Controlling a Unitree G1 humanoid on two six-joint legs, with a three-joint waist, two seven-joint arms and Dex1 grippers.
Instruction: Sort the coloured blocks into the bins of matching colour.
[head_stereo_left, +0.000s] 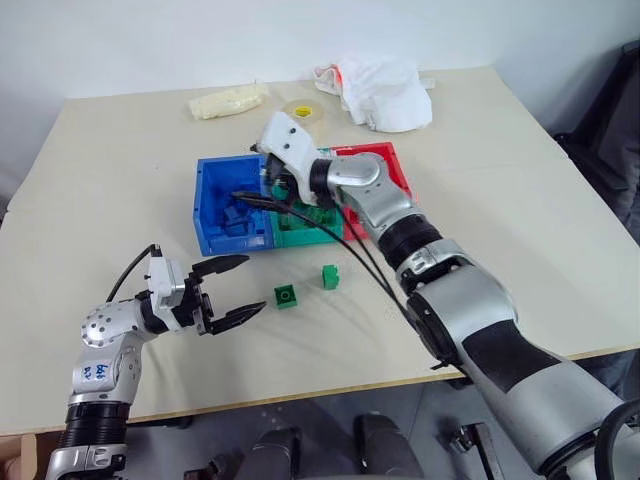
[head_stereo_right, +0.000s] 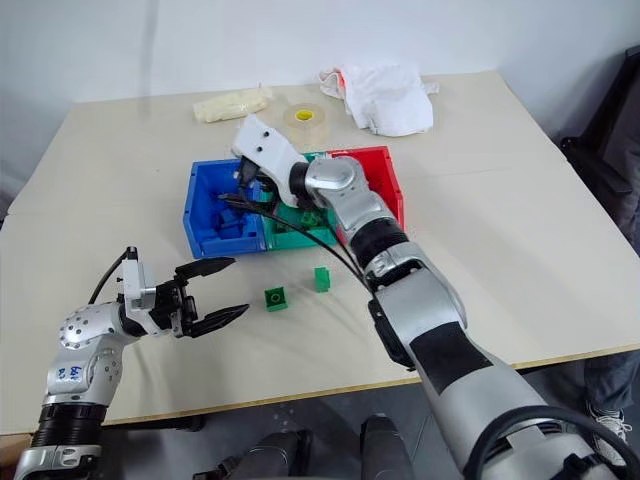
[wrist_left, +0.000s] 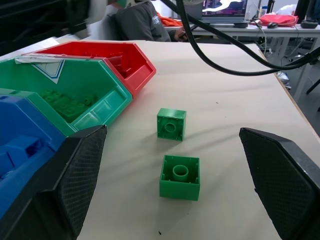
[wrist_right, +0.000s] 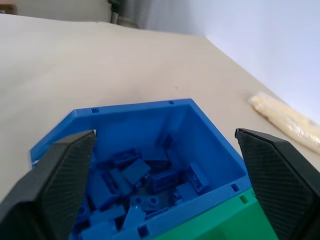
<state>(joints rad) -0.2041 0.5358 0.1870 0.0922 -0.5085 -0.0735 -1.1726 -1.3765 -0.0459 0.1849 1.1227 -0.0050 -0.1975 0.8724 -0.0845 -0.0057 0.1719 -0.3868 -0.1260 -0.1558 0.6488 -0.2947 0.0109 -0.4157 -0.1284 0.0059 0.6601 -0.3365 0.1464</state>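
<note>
Three joined bins stand mid-table: the blue bin (head_stereo_left: 208, 200), the green bin (head_stereo_left: 300, 235) and the red bin (head_stereo_left: 390, 165). My right gripper (head_stereo_left: 252, 192) hovers over the blue bin, pointing left. Its fingers are open in the right wrist view with nothing between them, and several blue blocks (wrist_right: 135, 172) lie in the bin below. Two green blocks (head_stereo_left: 286, 296) (head_stereo_left: 330, 277) sit on the table in front of the bins. My left gripper (head_stereo_left: 235, 290) is open, low over the table, just left of the nearer green block (wrist_left: 180, 177). Green blocks (wrist_left: 67, 102) lie in the green bin.
Behind the bins lie a clear tape roll (head_stereo_left: 303, 112), a crumpled white cloth (head_stereo_left: 385, 92) and a pale packet (head_stereo_left: 228, 101). A black cable (head_stereo_left: 350, 250) hangs from my right arm across the green bin. Bare table spreads right of the bins.
</note>
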